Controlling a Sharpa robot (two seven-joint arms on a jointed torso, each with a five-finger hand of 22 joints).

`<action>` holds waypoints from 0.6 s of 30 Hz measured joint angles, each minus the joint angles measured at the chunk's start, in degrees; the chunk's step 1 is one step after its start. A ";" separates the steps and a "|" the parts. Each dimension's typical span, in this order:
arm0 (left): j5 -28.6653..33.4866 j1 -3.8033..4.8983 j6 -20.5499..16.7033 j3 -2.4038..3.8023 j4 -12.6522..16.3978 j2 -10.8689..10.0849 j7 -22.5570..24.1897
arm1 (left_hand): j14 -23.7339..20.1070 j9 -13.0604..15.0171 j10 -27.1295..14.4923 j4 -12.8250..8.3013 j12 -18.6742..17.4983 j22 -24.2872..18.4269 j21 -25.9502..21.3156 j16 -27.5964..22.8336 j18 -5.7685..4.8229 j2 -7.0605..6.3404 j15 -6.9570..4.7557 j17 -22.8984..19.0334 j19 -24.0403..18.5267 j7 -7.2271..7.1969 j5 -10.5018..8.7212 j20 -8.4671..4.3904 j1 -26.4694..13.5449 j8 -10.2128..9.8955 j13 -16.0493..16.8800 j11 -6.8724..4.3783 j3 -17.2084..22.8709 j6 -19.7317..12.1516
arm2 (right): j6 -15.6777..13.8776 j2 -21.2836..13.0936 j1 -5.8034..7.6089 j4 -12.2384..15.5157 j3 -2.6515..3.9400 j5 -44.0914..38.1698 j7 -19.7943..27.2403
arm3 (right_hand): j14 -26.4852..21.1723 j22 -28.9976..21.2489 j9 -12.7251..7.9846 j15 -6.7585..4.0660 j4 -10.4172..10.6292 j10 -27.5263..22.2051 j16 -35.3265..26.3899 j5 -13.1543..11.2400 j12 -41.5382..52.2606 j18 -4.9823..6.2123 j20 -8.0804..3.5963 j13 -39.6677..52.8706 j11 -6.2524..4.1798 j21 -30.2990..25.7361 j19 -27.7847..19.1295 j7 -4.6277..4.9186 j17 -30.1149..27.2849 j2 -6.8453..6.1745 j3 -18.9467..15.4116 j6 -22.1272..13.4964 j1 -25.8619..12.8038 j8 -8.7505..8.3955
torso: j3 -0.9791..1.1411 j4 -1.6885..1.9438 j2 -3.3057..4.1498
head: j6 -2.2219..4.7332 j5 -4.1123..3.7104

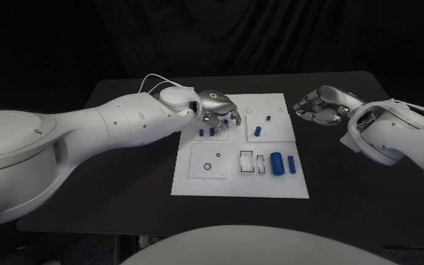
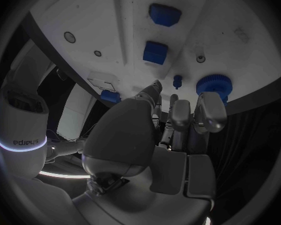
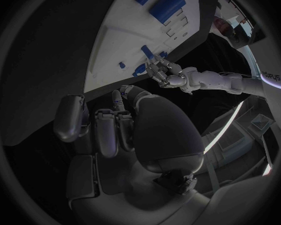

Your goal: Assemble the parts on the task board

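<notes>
Left robot hand over task board, grip unclear; right robot hand curled, empty; large blue cylinder lies lengthwise.

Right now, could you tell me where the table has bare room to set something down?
The black table lies bare in front of the task board and beside its near-left edge. It is crowded at the board's far-left corner, where the left hand hovers over blue parts.
</notes>
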 measured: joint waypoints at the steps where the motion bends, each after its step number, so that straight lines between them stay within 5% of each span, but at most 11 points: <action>1: -0.04 -0.08 0.10 0.00 -0.05 0.00 -0.05 | -0.06 0.00 0.00 0.00 0.00 0.00 0.00 0.00 -0.01 0.00 0.06 -0.02 0.00 0.15 0.00 0.00 0.00 0.00 0.00 0.00 0.00 -0.15 | 0.01 -0.01 0.00 0.00 0.00 0.00 0.00 | 0.00 0.00 0.00 0.00 0.00 0.00 0.00 0.00 0.00 0.00 0.00 0.00 0.00 0.00 0.00 0.00 0.00 0.00 0.00 0.00 0.00 0.00 | -0.01 0.00 0.00 | 0.00 -0.01; 10: -0.29 -0.36 0.35 -0.01 -0.29 0.05 -0.37 | -0.90 -0.01 -1.58 -1.51 -1.40 0.00 -2.35 0.00 0.01 -0.69 0.05 -0.55 -1.49 0.51 2.77 -0.11 0.69 -1.01 0.28 0.48 1.84 -0.51 | 0.15 -0.03 0.00 0.02 0.00 0.01 0.00 | 0.00 0.00 0.00 0.00 0.00 0.00 0.00 0.00 -0.24 0.00 0.00 0.00 0.00 0.00 0.00 0.00 0.00 0.00 0.00 0.00 0.00 0.00 | -0.01 0.02 -0.07 | 0.00 -0.02; 18: -0.38 -0.41 0.17 0.00 -0.50 0.01 -0.38 | -1.70 0.16 -3.09 -2.61 -2.34 0.00 -3.47 -0.23 0.01 -0.70 0.05 -1.42 -2.19 0.73 3.13 -0.31 1.15 -1.27 0.65 0.41 3.74 -0.28 | 0.38 -0.03 0.00 0.04 0.00 0.01 -0.01 | 0.00 -0.01 0.00 0.00 0.00 0.00 0.00 0.00 -0.28 0.00 0.00 0.00 0.00 0.00 0.00 0.00 0.00 0.00 0.00 0.00 0.00 0.00 | 0.04 0.15 -0.14 | -0.01 -0.22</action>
